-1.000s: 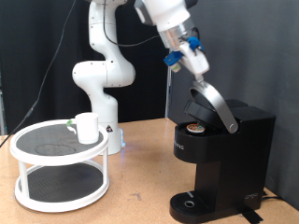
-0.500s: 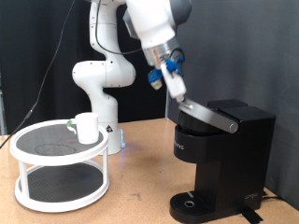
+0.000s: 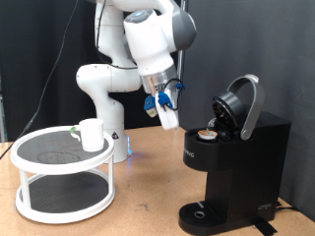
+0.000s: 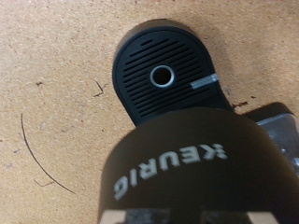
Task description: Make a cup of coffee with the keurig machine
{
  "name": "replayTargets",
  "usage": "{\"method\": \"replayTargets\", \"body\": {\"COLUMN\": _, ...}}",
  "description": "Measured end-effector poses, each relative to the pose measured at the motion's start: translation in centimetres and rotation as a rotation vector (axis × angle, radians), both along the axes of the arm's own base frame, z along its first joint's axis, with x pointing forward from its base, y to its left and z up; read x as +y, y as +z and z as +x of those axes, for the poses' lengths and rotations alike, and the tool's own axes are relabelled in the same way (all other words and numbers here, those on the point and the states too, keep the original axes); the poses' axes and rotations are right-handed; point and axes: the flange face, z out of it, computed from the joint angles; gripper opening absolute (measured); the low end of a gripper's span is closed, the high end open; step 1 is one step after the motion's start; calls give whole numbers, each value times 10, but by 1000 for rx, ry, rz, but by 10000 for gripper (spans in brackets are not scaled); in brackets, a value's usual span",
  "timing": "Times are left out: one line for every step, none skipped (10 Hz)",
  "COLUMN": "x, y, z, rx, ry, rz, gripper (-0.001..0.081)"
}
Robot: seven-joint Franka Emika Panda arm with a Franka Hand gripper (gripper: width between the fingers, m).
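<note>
On brown chipboard table (image 3: 148, 202), keurig machine (image 3: 236, 157) lid up, black backdrop (image 3: 39, 59)

Matt black plastic keurig machine (image 3: 236, 157); speckled matt wood-look table (image 4: 56, 56).

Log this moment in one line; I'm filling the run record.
gripper: beside keurig machine, holding nothing | lid: up | cup: on white rack

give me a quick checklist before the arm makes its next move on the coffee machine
1. Keurig machine lid raised: ok.
2. Pod seated in the open chamber: ok.
3. Cup under the spout: not ok; it stands on the round white rack, at the exterior view's left.
4. Drip base free of objects: ok.
5. Hand clear of the lid: ok; it hangs just beside the machine.
6. Hand empty: ok.
</note>
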Motion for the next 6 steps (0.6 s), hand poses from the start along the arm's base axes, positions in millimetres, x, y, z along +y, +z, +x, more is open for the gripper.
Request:
{"method": "replayTargets", "body": {"x": -1, "y": -4, "z": 3, "rx": -22, "ry": 10, "rz": 6, "gripper": 0}}
{"method": "replayTargets", "body": {"x": -1, "y": -3, "z": 6, "rx": -66, "ry": 29, "rz": 41, "gripper": 0}}
{"method": "replayTargets", "body": {"x": 2, "y": 2, "z": 7, "rx": -123, "ry": 61, "rz": 108, "gripper": 0}}
{"method": "replayTargets", "body": {"x": 7, "y": 12, "z": 6, "rx": -189, "ry": 98, "rz": 190, "gripper": 0}}
{"method": "replayTargets", "body": {"x": 11, "y": 26, "z": 3, "rx": -248, "ry": 131, "rz": 273, "gripper": 0}}
{"method": "replayTargets", "body": {"x": 16, "y": 40, "z": 0, "rx": -300, "ry": 154, "rz": 345, "gripper": 0}}
